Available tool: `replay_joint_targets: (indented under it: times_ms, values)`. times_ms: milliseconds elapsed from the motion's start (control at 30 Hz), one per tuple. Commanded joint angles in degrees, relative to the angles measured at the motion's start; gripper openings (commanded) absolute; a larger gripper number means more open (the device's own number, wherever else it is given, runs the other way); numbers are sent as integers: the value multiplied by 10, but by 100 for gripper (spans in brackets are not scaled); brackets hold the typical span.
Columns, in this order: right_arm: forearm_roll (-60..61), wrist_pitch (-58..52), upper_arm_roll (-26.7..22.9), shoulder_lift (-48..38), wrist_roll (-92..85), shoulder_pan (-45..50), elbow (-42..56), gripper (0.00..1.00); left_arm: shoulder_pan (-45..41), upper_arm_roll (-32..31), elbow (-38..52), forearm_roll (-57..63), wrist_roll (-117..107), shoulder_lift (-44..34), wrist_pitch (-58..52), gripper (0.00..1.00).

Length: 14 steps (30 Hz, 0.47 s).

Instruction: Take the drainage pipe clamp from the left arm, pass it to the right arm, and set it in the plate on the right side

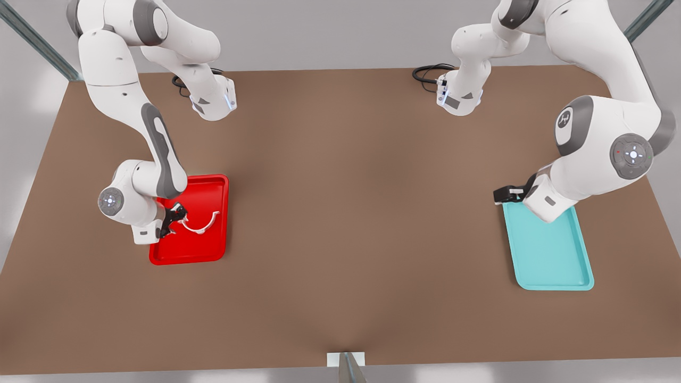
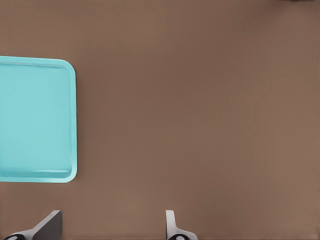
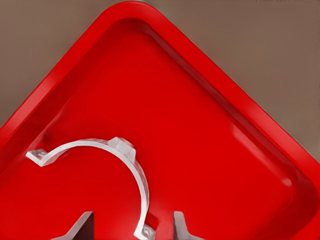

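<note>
the right end effector (image 1: 175,217) hangs spread over the red plate (image 1: 213,186), one end of the drainage pipe clamp (image 1: 201,226) between its fingers. the left end effector (image 1: 503,194), spread, hovers by the teal tray (image 1: 553,266). no writing is legible.

Plain brown worktop (image 1: 340,213), no pattern. Plate (image 1: 213,183) bright red, glossy. Pipe clamp (image 1: 201,226) white, a bit see-through at the tabs. Other tray (image 1: 553,266) flat teal. Both arms white w/ grey joint bands; pincers black, fingertips (image 3: 82,227) grey.
</note>
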Motion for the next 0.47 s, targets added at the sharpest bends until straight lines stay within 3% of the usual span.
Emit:
replay_joint_targets:
  times_ms: [0,100,133,167,200,233,367,433]
  values:
    - [14,-1,0,0,-76,0,1,100,1,0,0,0,26,-1,-6,100]
    - [24,-22,2,-6,-66,1,38,100,10,2,2,0,27,-1,-5,100]
    - [30,-157,0,2,38,6,119,100,10,2,2,0,27,-1,-5,100]
    - [15,-281,-1,14,257,7,172,100,9,1,2,0,27,-1,-6,100]
    - [-1,-334,2,-12,493,18,187,100,13,3,3,0,27,-1,-6,100]
    - [-41,-407,5,-68,571,26,219,100,18,2,3,0,27,-1,-6,100]
    - [-72,-476,8,-239,581,39,202,100,18,1,3,-3,27,-1,-14,100]
    - [-71,-476,8,-260,581,39,192,100,18,1,2,-3,26,-1,-18,100]
